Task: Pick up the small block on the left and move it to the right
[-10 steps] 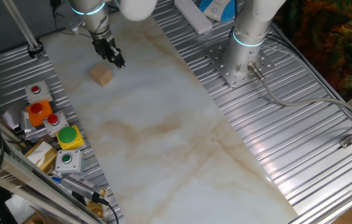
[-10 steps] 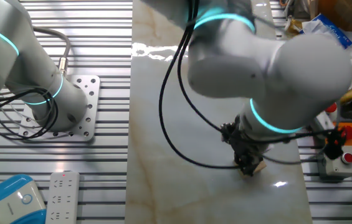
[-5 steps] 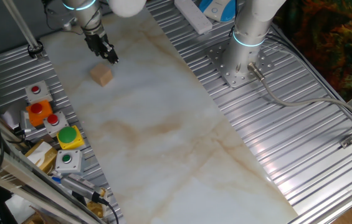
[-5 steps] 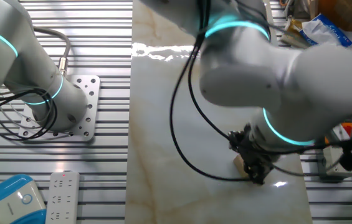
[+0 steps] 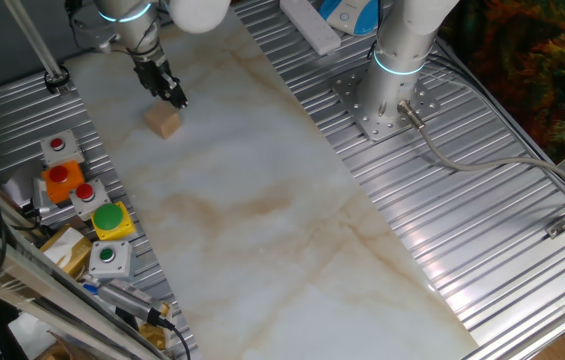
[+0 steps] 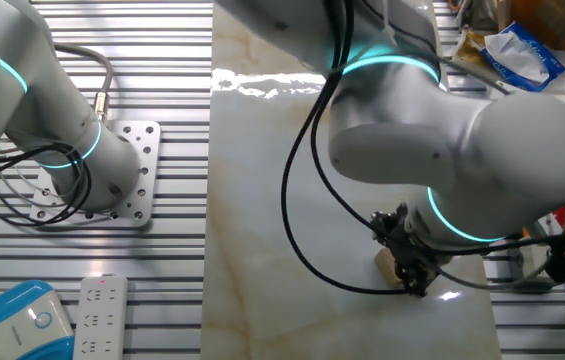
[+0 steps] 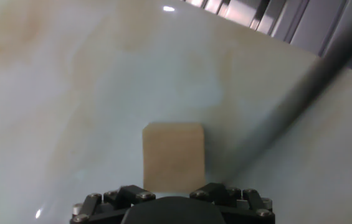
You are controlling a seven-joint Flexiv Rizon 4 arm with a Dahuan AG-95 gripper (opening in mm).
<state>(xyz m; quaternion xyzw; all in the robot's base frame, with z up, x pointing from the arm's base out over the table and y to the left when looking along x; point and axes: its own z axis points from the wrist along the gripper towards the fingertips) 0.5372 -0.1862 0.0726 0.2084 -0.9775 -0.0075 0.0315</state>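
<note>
Approach step: gripper (image 5: pixel 172 96) hangs just above small block (image 5: pixel 164 121) on counter (image 5: pixel 262 200), upper left of frame, finger state can't tell; next needs descent & straddling it.

The table has a pale marble-like top (image 5: pixel 262 200) with ribbed metal on both sides. On the marble, in the upper left of the frame, lies the small block (image 5: pixel 164 121). On the ribbed metal (image 5: pixel 22 130) at the left edge stands a yellow button box (image 5: pixel 87 205).
</note>
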